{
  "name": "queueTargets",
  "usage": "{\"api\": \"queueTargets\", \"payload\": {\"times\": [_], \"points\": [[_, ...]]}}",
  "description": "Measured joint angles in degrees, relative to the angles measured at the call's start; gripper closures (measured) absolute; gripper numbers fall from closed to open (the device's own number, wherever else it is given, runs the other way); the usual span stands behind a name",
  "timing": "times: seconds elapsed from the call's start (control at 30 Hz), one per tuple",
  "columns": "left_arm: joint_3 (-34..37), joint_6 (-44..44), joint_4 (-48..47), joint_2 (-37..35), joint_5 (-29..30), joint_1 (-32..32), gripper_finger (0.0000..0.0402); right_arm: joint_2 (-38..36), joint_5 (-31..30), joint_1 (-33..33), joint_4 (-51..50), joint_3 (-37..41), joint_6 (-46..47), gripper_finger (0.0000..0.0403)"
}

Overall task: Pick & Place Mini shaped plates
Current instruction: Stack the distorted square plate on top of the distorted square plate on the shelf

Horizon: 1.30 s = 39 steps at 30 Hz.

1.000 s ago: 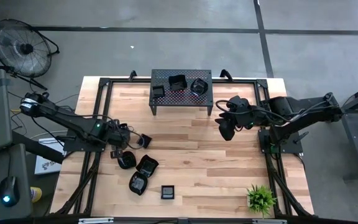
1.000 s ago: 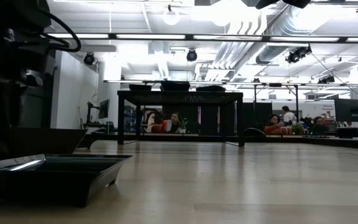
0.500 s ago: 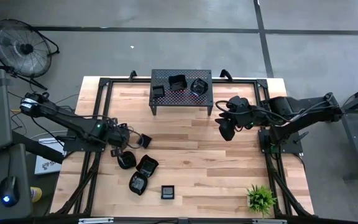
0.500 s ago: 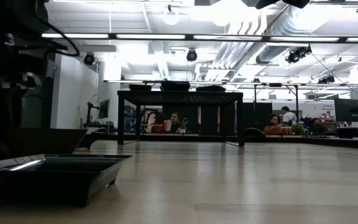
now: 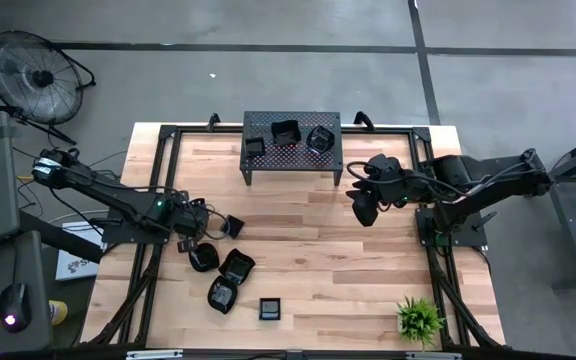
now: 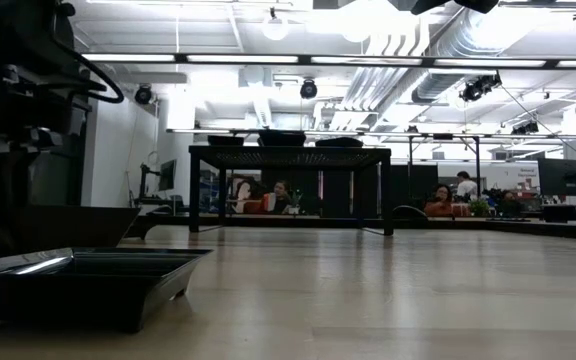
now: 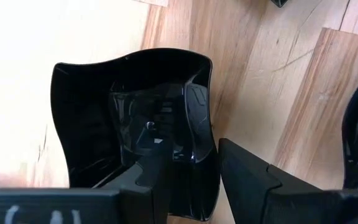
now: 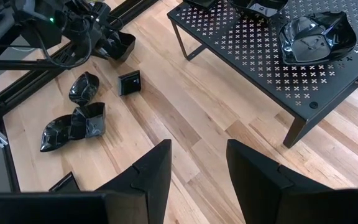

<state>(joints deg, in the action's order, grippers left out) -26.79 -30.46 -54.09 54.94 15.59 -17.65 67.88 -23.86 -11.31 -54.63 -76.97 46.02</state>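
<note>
We count nine plates. Three sit on the perforated stand (image 5: 291, 141) at the bench's (image 5: 308, 270) far edge. Five lie on the bare wood: one (image 5: 203, 258), a touching pair (image 5: 228, 281), a small square one (image 5: 270, 309) beside the left tool and another nearest the front. The ninth plate (image 7: 135, 118) is under the left tool (image 7: 188, 168), whose fingers straddle its rim, just beside the loose group. The right tool (image 8: 197, 165) hangs empty beside the stand, fingers part open.
</note>
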Motion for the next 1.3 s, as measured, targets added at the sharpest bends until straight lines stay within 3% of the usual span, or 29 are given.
{"api": "queueTargets", "payload": {"times": [0.2,0.63,1.0,1.3], "points": [[0.0,0.0,0.0,0.0,-0.1,0.0,0.0287,0.0,0.0,0.0,0.0,0.0,0.0,0.0253],[0.0,-0.1,0.5,0.0,-1.0,0.0,0.0395,0.0,0.0,0.0,0.0,0.0,0.0,0.0253],[-2.1,0.4,1.0,0.0,-1.8,0.0,0.04,0.0,0.2,0.0,0.0,0.0,0.0,0.0253],[-10.5,2.6,-8.2,-0.1,-1.2,0.0,0.0401,0.0,0.2,0.0,0.0,0.0,-0.2,0.0253]]}}
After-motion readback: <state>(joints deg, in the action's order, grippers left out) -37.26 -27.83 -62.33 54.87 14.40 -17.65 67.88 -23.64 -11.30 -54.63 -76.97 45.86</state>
